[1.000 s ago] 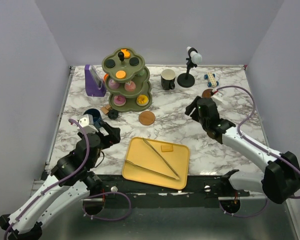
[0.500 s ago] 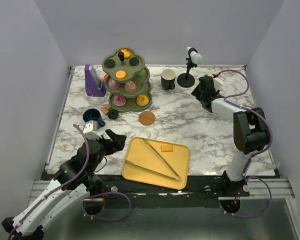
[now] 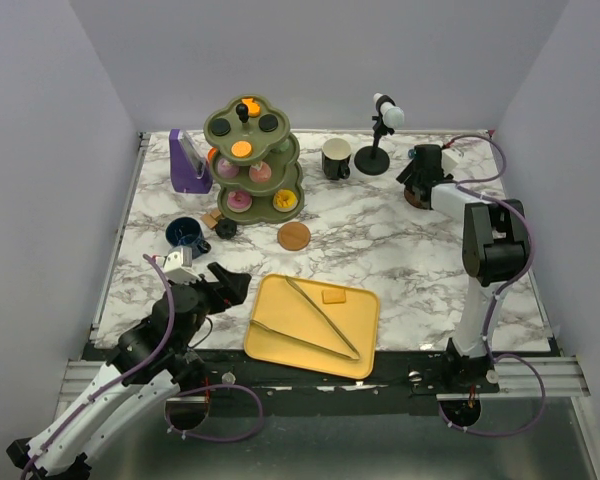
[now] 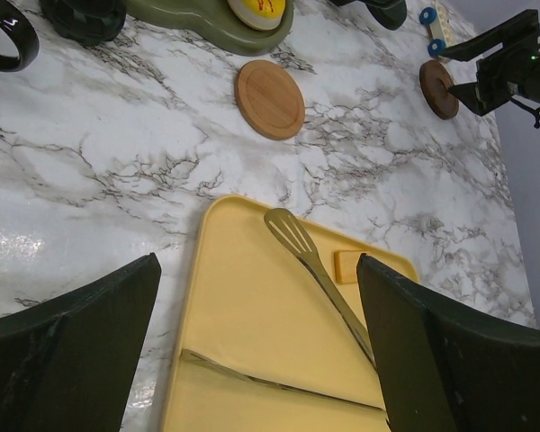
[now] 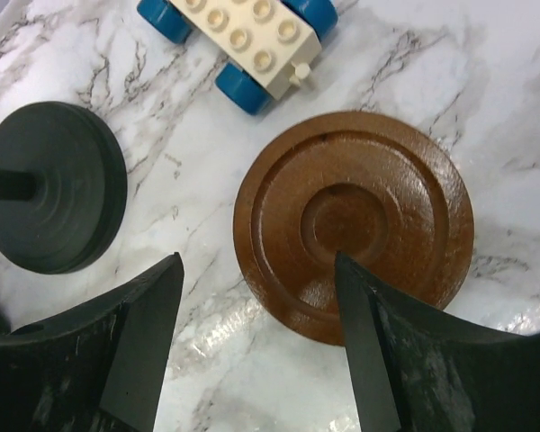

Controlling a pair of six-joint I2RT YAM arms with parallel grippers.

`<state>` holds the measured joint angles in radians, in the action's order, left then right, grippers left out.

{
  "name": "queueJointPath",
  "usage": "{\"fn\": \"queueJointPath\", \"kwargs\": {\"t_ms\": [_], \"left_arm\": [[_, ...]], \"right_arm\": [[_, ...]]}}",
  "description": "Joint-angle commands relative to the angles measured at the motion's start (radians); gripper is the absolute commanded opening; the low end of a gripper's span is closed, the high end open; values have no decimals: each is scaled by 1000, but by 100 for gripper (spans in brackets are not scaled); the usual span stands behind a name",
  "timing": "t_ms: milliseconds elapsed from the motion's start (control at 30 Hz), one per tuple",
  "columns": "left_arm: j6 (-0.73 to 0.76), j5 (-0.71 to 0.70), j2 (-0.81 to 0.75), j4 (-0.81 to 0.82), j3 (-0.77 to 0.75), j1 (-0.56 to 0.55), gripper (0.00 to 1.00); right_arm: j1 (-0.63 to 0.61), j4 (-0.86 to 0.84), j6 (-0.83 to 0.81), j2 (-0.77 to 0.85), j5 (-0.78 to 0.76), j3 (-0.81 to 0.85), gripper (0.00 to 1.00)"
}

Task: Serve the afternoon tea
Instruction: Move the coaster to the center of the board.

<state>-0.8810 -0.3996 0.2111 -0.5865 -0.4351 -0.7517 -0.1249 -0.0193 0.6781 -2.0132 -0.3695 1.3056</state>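
Note:
The olive-green three-tier stand [image 3: 252,160] holds several small toy pastries at the back left. A black cream-lined mug [image 3: 335,158] stands to its right, and a dark-blue mug [image 3: 185,234] stands front left of it. A light brown coaster [image 3: 294,236] lies mid-table and shows in the left wrist view [image 4: 270,99]. A dark brown coaster [image 5: 355,216] lies at the back right. My right gripper [image 5: 256,261] is open just above it, one finger over its middle. My left gripper [image 4: 256,261] is open and empty over the table just left of the yellow tray.
The tray [image 3: 270,345] carries metal tongs [image 3: 315,318] and a small biscuit [image 3: 332,296]. A purple holder [image 3: 188,163] stands at the back left. A black stand with a white ball [image 3: 378,140] and a blue-wheeled toy block car [image 5: 252,36] sit by the dark coaster.
My right arm has swung from mid-right to the back right, and its gripper is now over the dark coaster. My left arm has drawn back toward the near edge.

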Motion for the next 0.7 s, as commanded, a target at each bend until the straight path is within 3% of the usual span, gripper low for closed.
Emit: {"fn": "queueJointPath", "kwargs": {"t_ms": [0,267,667], "left_arm": [[-14,-13,18,-1,9,6,99],[-34,-15,43,19,13,7,99],[-36,15,89,72,25,8,99]], "right_arm": [[27,17,-29,-50,35,66,78],[39,70,13,-129,149,100,79],[17,-9,92,-76,320,-34,76]]}}
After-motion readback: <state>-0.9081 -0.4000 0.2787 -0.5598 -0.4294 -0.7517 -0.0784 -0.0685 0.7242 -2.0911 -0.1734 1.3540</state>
